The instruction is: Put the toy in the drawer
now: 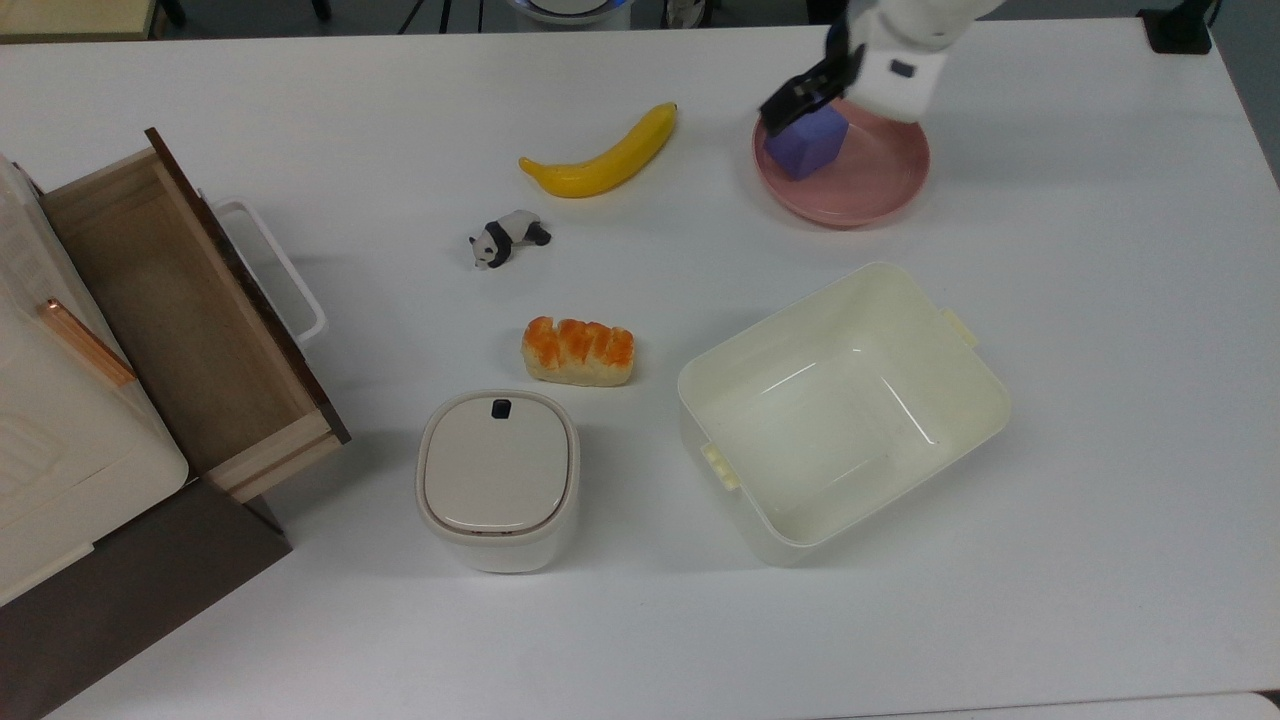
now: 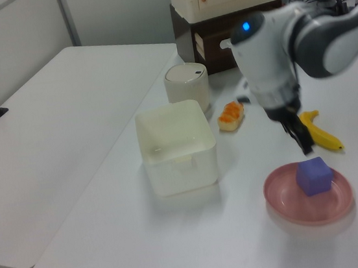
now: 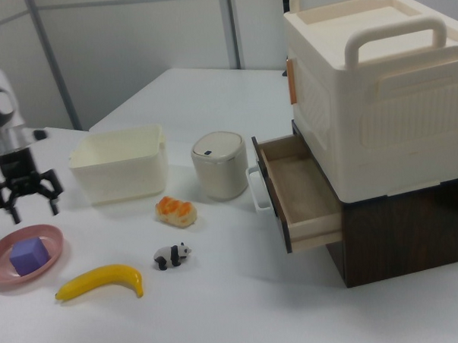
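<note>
The end effector (image 3: 26, 196) hangs spread wide and holding nothing just above the round pink plate (image 1: 880, 185), where one purple cube (image 1: 806, 143) sits. One small glossy panda toy (image 1: 509, 238) stands on the smooth white worktop (image 1: 1100, 300) between the curved yellow banana (image 1: 604, 157) and the orange-topped bread loaf (image 1: 579, 351). Well apart from the panda, the single light-wood drawer (image 1: 185, 320) stands pulled open, with bare worktop between them.

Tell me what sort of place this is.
Probably a robot lab or test room. A robot arm's pincer hangs open over a white table set with toy props: a plastic banana, a panda toy and a purple cube on a pink plate.
</note>
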### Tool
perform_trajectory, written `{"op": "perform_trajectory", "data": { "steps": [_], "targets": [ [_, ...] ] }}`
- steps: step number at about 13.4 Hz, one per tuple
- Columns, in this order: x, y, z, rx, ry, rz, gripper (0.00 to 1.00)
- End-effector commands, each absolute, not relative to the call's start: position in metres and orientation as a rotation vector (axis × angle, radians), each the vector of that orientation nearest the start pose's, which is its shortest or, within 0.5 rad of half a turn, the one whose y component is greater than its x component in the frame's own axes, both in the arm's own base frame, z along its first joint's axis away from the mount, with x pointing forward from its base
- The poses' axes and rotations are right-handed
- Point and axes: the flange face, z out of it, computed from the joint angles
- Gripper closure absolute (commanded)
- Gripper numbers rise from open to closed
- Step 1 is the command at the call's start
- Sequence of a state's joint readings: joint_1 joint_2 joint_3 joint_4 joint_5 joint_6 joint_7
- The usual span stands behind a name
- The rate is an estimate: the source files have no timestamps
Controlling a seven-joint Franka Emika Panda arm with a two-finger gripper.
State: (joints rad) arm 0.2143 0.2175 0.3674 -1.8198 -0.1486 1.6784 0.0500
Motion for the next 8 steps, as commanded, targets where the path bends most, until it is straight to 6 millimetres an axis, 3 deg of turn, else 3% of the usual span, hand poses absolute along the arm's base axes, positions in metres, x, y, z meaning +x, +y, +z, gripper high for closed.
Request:
{"op": "perform_trajectory", "data": {
  "steps": [1,2,5,7,8],
  "targets": [
    [0.541,0.2,0.419,-3.24,-0.484,0.403,0.0],
    [0.56,0.161,0.417,-3.262,-0.297,0.334,0.0],
    [0.586,0.087,0.4,-3.273,0.172,0.209,0.0],
    [0.592,0.047,0.373,-3.24,0.608,0.192,0.0],
    [0.592,0.036,0.365,-3.226,0.705,0.211,0.01]
  ]
}}
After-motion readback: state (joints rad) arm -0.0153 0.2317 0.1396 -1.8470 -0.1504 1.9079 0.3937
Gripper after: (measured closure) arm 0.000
